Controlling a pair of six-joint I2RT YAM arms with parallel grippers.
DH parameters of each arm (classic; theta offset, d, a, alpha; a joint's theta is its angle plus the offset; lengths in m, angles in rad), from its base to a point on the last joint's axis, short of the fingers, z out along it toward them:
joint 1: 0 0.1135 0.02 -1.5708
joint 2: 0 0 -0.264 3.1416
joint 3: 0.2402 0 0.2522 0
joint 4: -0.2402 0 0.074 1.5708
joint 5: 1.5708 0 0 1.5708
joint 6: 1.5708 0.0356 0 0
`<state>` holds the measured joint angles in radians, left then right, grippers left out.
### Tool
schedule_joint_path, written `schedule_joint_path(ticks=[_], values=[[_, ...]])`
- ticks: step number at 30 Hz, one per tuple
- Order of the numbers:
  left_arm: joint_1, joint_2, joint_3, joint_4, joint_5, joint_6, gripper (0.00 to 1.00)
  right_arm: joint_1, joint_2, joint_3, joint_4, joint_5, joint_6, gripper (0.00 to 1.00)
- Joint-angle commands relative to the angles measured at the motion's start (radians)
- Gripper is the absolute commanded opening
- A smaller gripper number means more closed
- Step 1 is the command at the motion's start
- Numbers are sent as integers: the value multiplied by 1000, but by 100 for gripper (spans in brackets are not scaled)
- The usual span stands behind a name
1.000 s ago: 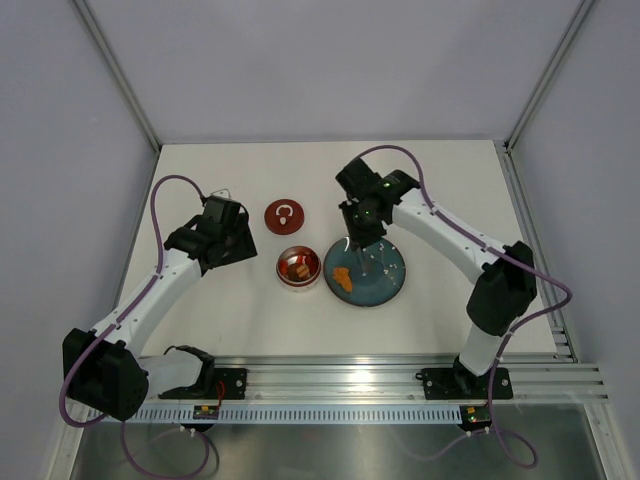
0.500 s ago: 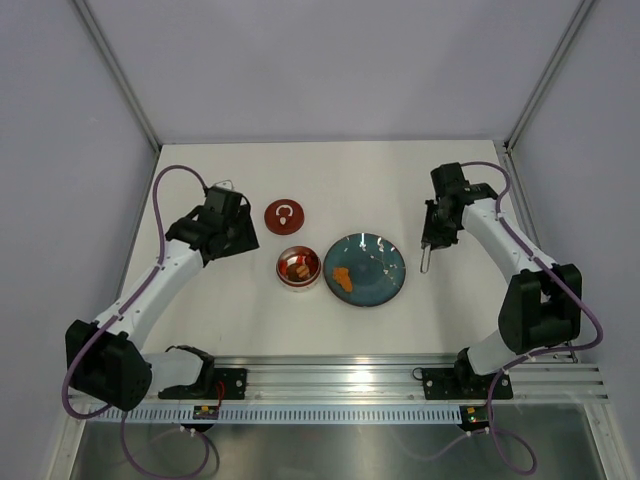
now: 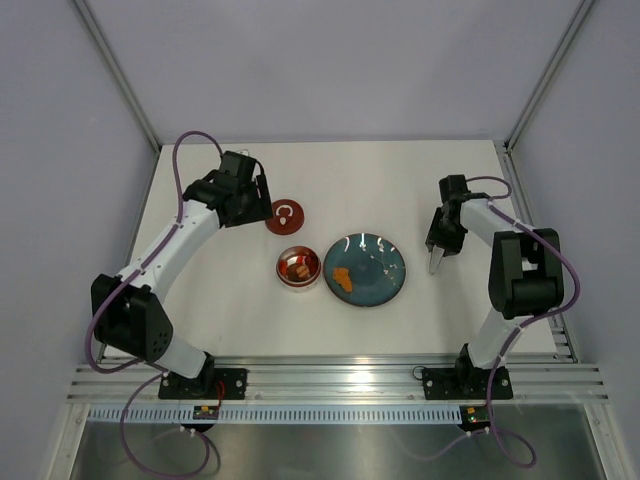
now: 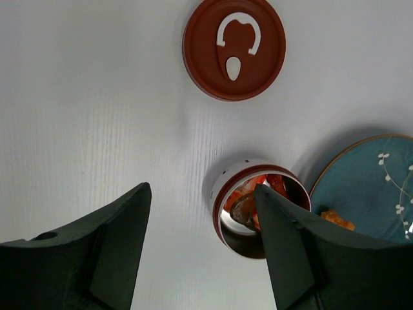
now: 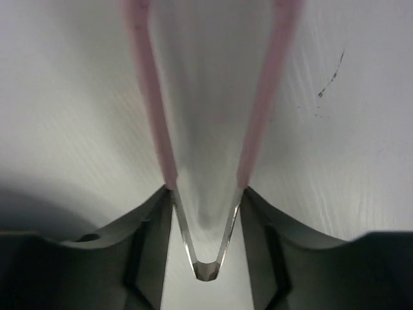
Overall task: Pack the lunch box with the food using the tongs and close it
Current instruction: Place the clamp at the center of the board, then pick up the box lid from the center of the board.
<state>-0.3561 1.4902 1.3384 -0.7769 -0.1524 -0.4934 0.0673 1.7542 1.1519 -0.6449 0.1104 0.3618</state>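
Observation:
The lunch box stands lidless at the centre, with red and brown food inside. Its dark red lid lies flat just behind it. An orange piece of food rests on the teal plate. My left gripper hovers open and empty just left of the lid; in the left wrist view its gripper frames the lunch box and lid. My right gripper is low, right of the plate, part open and opening, letting the tongs spread. The tongs spread in a wide V between the fingers of that gripper.
Bare white table surrounds the objects. Grey walls enclose the back and sides, and a metal rail runs along the near edge. The plate lies right of the lunch box.
My right arm carried the tongs off the plate to its right side and lowered them; its fingers have widened. My left arm swung back toward the lid and opened a little more.

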Motion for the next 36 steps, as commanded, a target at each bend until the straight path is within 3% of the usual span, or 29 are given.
schedule_joint_path(ticks=[1,5,6,7,10,19,24,27,30,36], values=[[-1,51,97,-21,7,33,69,-30,47,54,82,66,11,55],[-3,110,156,-30,7,44,69,-54,82,103,71,72,12,65],[-4,136,166,-38,4,47,69,-55,65,111,68,75,22,72],[-7,148,179,-42,1,55,69,-54,51,115,68,78,26,85],[-27,208,229,-64,-27,70,71,-54,-16,132,59,75,45,91],[-52,370,332,-53,-15,82,66,-54,-283,36,57,-9,72,97],[-52,559,474,-102,-16,87,66,-54,-376,-26,47,-93,75,97],[-53,623,545,-96,-1,102,72,-54,-415,-41,27,-92,66,98],[-52,691,622,-131,-10,139,86,-54,-433,-44,10,-95,59,98],[-23,755,667,-142,77,242,82,-54,-434,-49,10,-104,51,99]])
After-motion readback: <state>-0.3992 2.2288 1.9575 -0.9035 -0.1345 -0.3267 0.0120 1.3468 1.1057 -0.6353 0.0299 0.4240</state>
